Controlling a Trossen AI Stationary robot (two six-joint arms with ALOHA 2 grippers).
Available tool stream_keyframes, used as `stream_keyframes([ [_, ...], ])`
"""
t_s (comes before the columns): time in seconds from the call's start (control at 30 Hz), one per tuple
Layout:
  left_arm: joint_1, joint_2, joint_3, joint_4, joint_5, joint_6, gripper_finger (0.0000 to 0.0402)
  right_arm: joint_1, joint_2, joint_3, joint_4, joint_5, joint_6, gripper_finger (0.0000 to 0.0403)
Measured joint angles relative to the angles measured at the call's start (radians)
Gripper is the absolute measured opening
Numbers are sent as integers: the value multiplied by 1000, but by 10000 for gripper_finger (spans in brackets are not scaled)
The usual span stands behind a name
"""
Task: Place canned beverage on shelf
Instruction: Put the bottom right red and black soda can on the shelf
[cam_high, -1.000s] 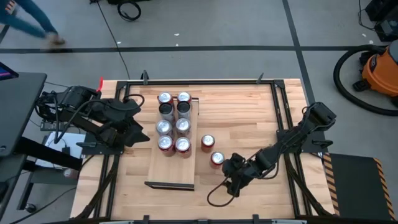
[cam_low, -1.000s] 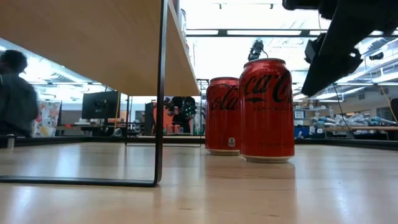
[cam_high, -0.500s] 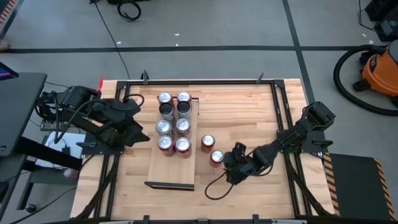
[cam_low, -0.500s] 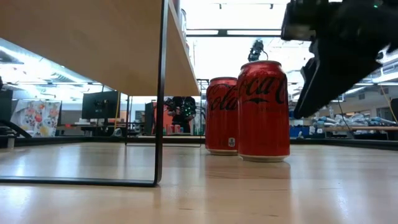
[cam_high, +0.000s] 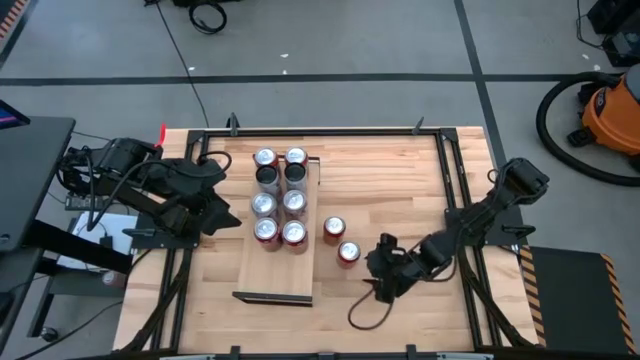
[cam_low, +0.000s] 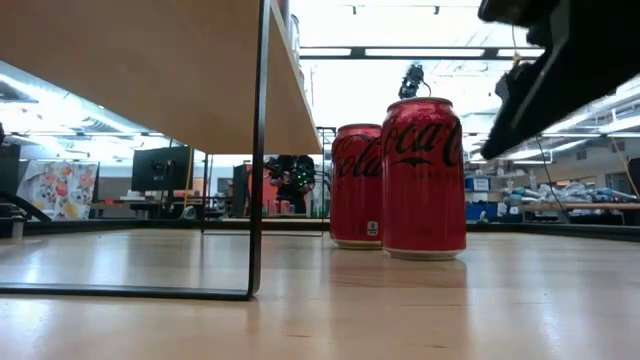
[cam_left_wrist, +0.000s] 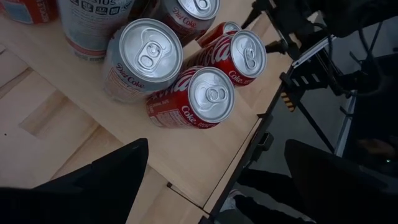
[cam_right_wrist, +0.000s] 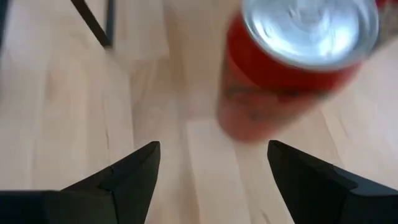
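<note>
Two red cans stand upright on the tabletop to the right of the shelf (cam_high: 275, 275): a nearer one (cam_high: 348, 253) (cam_low: 424, 178) (cam_right_wrist: 298, 68) and one behind it (cam_high: 334, 229) (cam_low: 358, 186). Several more cans (cam_high: 280, 195) (cam_left_wrist: 208, 99) stand on the shelf board, which is raised on a dark frame (cam_low: 260, 150). My right gripper (cam_high: 380, 280) (cam_right_wrist: 214, 168) hovers open, just right of and nearer than the near can, touching nothing. My left gripper (cam_high: 228, 192) (cam_left_wrist: 214, 186) waits open, raised at the shelf's left side.
A black cable loop (cam_high: 362, 312) hangs in the air near the right gripper. Dark frame rails (cam_high: 455, 230) run along the table's sides. Bare wood lies on the near half of the shelf and at the table's far right.
My right gripper has shifted a little toward the table's far edge and rolled at the wrist, staying open beside the near can. The cable loop has trailed along with it.
</note>
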Motion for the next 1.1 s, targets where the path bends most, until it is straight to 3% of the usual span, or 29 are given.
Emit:
stream_keyframes([
  [0.2, 0, 0, 0, 1, 0, -1, 389, -24, 13, 0, 20, 68, 83, 316],
  [0.4, 0, 0, 0, 1, 0, -1, 389, -60, 19, 0, 97, 67, 166, 361],
  [0.63, 0, 0, 0, 1, 0, -2, 389, -64, 26, 0, 117, 192, 177, 397],
  [1.1, 0, 0, 0, 2, 0, -10, 389, -110, 154, 0, 322, 201, 100, 388],
])
